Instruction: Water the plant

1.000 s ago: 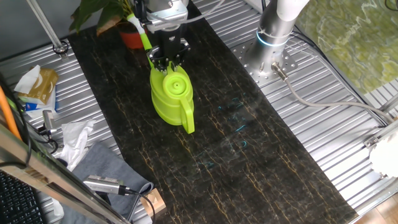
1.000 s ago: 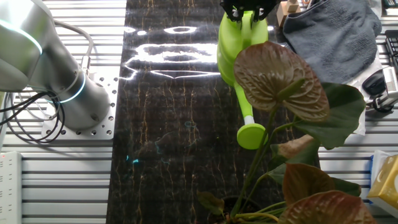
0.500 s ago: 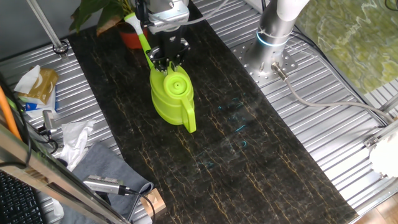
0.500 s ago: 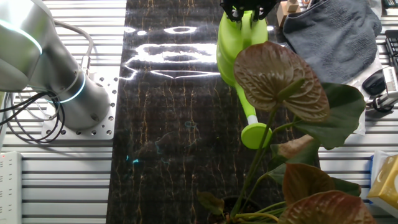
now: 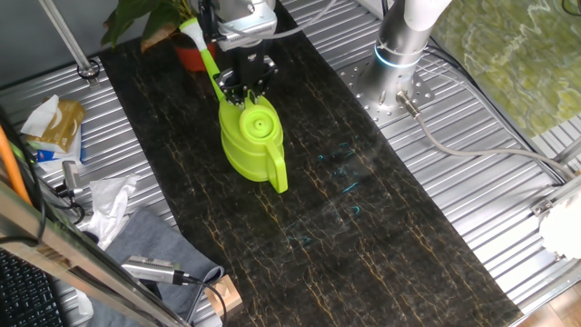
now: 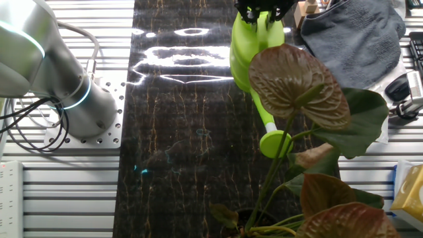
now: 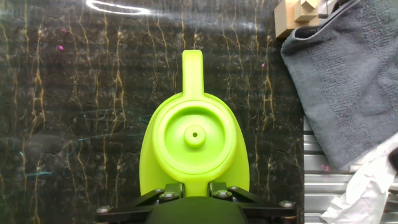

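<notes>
The plant (image 5: 136, 18) stands at the far end of the dark mat in its red-orange pot (image 5: 190, 57); in the other fixed view its broad leaves (image 6: 297, 86) fill the near right. My gripper (image 5: 245, 87) is shut on the lime-green watering can (image 5: 250, 136), holding it by the narrow strip on top, beside the lid. The spout runs toward the plant, and its round head (image 6: 275, 143) sits beside the leaf stems. From the hand view I look down on the can's lid (image 7: 194, 135) with my gripper (image 7: 194, 187) clamped at its near edge. The can's handle (image 7: 193, 67) points away.
A grey cloth (image 7: 348, 81) lies left of the mat, with a wooden block (image 7: 297, 15) beside it. White crumpled paper (image 5: 111, 202) and a packet (image 5: 54, 127) lie on the metal table at the left. The arm's base (image 5: 399, 54) stands right of the mat.
The can has turned slightly in my grip: its spout head has crept a little closer to the plant's stems, and the handle has swung a little the other way.
</notes>
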{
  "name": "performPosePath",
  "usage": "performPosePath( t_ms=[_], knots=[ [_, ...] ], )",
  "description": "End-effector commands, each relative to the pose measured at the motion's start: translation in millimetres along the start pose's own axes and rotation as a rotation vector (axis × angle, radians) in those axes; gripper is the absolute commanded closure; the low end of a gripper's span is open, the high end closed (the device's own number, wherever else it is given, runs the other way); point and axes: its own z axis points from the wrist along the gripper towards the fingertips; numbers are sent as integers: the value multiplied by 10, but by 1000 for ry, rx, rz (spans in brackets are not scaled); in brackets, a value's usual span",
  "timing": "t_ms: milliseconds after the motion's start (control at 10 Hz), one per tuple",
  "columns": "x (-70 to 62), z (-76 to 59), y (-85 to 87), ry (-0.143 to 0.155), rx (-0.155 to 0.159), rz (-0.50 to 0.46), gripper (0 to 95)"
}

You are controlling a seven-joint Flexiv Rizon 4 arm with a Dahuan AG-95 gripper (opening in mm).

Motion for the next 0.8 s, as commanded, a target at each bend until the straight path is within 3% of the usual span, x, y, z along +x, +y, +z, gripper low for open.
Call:
performPosePath(
  t_ms=[100, 800],
  knots=[
    [4, -18, 4, 4, -1, 1, 950],
    [4, -18, 4, 13, -10, 48, 950]
  ],
)
